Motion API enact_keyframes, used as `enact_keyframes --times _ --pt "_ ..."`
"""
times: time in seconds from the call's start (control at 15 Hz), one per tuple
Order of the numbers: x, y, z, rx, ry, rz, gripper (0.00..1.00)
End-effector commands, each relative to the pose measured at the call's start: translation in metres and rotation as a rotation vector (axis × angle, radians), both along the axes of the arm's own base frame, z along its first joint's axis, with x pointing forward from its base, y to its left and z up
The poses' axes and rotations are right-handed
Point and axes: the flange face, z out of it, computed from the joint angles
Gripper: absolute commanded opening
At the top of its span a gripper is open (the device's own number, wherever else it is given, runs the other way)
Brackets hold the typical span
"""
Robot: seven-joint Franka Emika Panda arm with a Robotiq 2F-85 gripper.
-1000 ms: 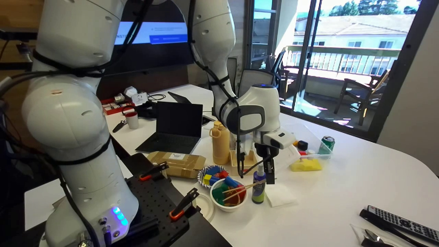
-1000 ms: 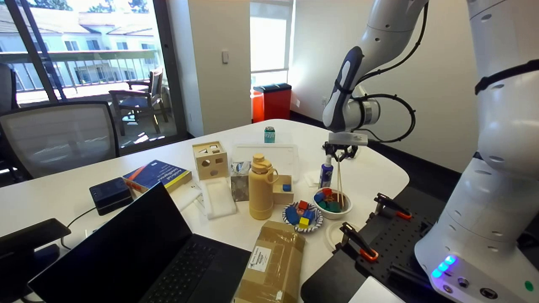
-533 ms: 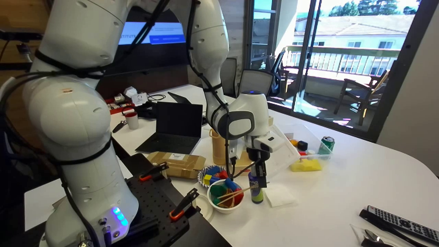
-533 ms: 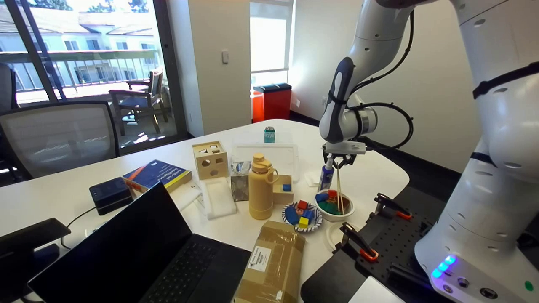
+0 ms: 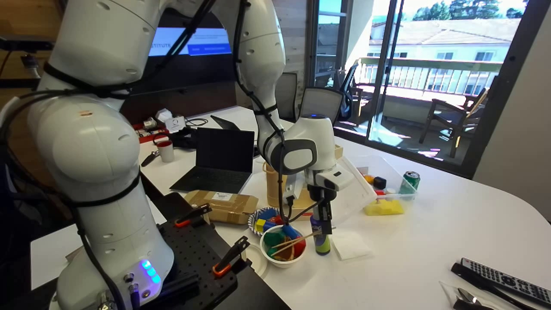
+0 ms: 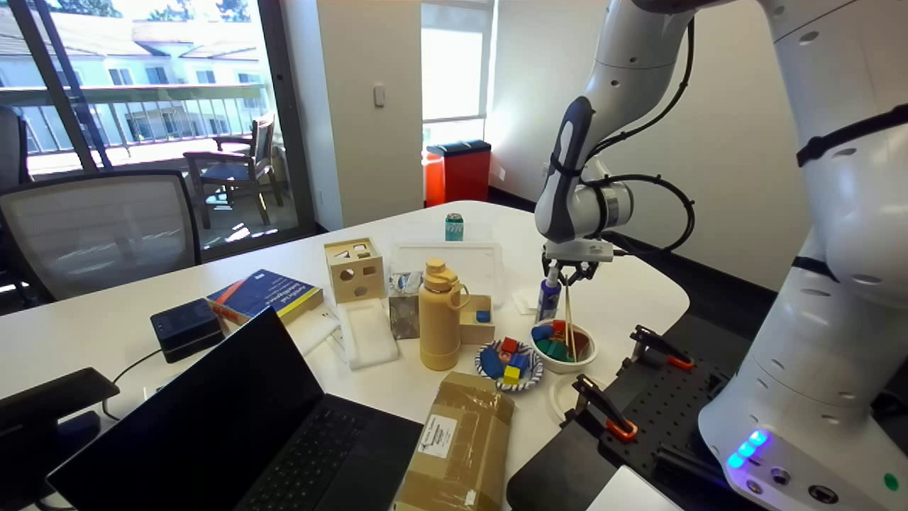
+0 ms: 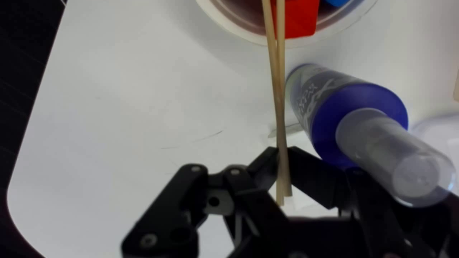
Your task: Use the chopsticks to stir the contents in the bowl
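My gripper [image 7: 283, 154] is shut on the chopsticks [image 7: 278, 89], two thin pale wooden sticks that cross slightly near the jaws. In both exterior views the gripper [image 5: 326, 228] [image 6: 569, 275] is above the table beside the bowl. The chopsticks [image 5: 297, 241] [image 6: 569, 326] slope down from it, and their lower ends are among the pieces in the bowl [image 5: 282, 263] [image 6: 560, 367]. The bowl has a white rim, a reddish inside, and green, blue and red pieces. In the wrist view only part of the bowl [image 7: 247, 36] shows, with the stick tips out of frame.
A purple and green bottle [image 5: 322, 243] [image 7: 322, 89] stands close against the gripper's side; touching is unclear. A striped bowl of blocks [image 6: 528, 387] neighbours the bowl. A yellow flask [image 6: 440, 326], cardboard package [image 6: 461, 440] and clamps [image 5: 232, 256] stand around.
My gripper has moved lower and toward the bowl with the chopsticks, mostly in the first half second. The bowl has shifted slightly. The bottle has also shifted a little and leaned.
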Motion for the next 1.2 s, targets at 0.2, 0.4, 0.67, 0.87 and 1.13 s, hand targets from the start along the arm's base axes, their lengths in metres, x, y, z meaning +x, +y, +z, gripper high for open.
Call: enact_keyframes --times 0.2,0.4,0.67,0.87,1.13 --pt "-0.004 -0.017 0.018 -0.073 -0.065 -0.068 0.04" --pt "-0.009 -0.018 0.018 -0.104 -0.038 -0.066 0.04" --pt "-0.013 -0.001 0.019 -0.102 -0.022 -0.023 0.04" --pt "-0.013 0.015 0.017 -0.092 -0.021 0.007 0.04" --pt "-0.008 0.024 0.022 -0.091 -0.048 0.019 0.04"
